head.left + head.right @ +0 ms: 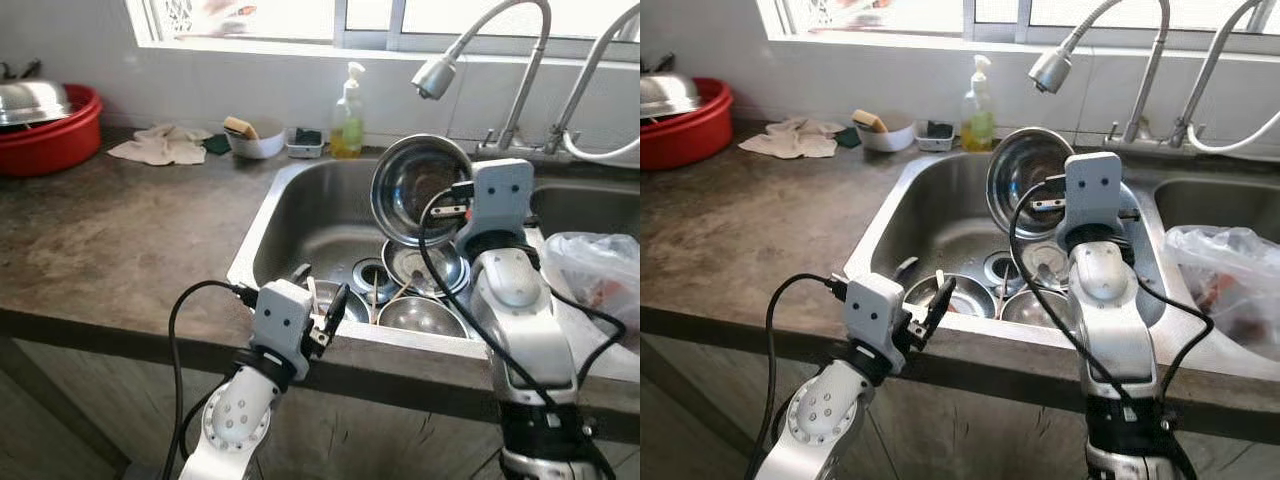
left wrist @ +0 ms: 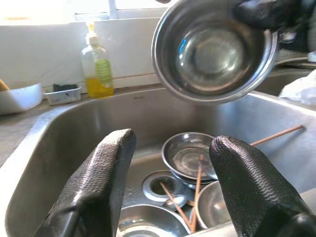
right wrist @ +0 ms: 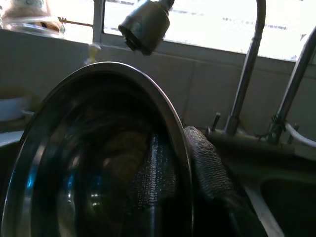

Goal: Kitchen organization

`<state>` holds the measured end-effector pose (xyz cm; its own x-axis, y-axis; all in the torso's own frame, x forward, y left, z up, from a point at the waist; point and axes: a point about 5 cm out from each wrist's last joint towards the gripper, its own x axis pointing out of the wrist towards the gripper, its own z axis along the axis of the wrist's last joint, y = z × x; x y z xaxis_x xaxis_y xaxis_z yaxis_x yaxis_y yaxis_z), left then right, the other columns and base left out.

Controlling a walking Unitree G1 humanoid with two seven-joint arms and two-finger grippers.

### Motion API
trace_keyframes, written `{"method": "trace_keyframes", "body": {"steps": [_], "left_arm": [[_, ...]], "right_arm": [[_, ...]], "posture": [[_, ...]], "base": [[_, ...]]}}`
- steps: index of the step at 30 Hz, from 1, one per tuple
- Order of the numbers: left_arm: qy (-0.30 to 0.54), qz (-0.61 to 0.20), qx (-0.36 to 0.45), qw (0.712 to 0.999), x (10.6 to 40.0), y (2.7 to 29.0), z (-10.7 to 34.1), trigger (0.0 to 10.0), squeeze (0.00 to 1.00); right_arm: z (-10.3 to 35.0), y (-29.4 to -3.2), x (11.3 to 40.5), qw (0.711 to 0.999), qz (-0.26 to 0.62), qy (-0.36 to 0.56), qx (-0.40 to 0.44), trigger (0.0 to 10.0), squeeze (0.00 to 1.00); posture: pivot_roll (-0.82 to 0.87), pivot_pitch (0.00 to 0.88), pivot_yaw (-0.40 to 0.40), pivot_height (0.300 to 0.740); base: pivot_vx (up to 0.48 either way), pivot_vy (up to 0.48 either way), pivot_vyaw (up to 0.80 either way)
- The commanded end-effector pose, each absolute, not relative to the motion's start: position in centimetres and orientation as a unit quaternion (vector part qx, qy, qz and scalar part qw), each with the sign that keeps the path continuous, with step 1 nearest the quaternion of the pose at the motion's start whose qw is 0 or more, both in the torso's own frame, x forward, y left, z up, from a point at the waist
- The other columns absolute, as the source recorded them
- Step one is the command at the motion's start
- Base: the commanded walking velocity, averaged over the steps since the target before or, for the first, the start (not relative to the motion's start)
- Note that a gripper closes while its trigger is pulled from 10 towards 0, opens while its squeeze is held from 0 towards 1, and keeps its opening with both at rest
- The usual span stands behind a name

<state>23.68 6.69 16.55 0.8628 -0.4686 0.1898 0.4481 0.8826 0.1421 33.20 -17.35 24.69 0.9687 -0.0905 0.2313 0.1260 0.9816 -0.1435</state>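
We see a glossy steel bowl (image 1: 418, 185) pinched at its rim by the right tool (image 3: 190, 170), its fingers black with a woven grain | brushed steel sink (image 1: 300, 215), polished metal dishes (image 2: 190, 155) | mottled matt stone desk (image 1: 120, 250) | crumpled cloth (image 1: 160, 146) | shiny red plastic basin (image 1: 55, 140)

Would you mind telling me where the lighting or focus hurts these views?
Eye views: the window is blown out white, the rest evenly lit and sharp. Left wrist view: the open left gripper has soft, near fingers. Right wrist view: the steel bowl pinched by the right gripper is dark against the backlit faucet head.
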Motion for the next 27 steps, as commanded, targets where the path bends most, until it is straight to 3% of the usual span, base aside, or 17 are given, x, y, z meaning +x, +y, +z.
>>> {"method": "trace_keyframes", "body": {"steps": [1,7,14,25,26,27], "left_arm": [[-0.111,-0.235,0.040,0.965,23.4,6.7,16.8,10.0,0.00],[-0.106,-0.230,0.038,0.967,22.9,6.8,16.8,10.0,0.00],[-0.097,-0.225,0.035,0.969,22.4,6.9,16.7,10.0,0.00],[-0.088,-0.223,0.033,0.970,21.9,6.9,16.6,10.0,0.00],[-0.088,-0.223,0.033,0.970,21.9,6.9,16.7,10.0,0.00],[-0.088,-0.224,0.033,0.970,21.9,6.9,16.8,10.0,0.00]], "right_arm": [[24.9,-18.0,33.9,0.991,-0.060,-0.099,-0.070,10.0,0.00],[24.3,-18.5,35.4,0.994,-0.056,-0.055,-0.073,10.0,0.00],[21.1,-18.6,37.4,0.995,-0.041,0.072,-0.059,10.0,0.00],[18.6,-18.1,37.7,0.987,-0.019,0.150,-0.052,10.0,0.00],[18.4,-18.2,37.7,0.986,-0.021,0.155,-0.055,10.0,0.61],[18.3,-18.4,37.6,0.985,-0.026,0.162,-0.056,10.0,1.00]], "posture": [[0.17,0.094,-0.042,0.740],[0.17,0.126,-0.047,0.740],[0.18,0.160,-0.058,0.740],[0.19,0.177,-0.059,0.740],[0.19,0.184,-0.056,0.740],[0.20,0.185,-0.058,0.740]], "base": [[0.000,0.000,0.00],[0.000,0.000,0.00],[0.000,0.000,0.00],[0.000,0.000,0.00],[0.000,0.000,0.00],[0.000,0.000,0.00]]}}
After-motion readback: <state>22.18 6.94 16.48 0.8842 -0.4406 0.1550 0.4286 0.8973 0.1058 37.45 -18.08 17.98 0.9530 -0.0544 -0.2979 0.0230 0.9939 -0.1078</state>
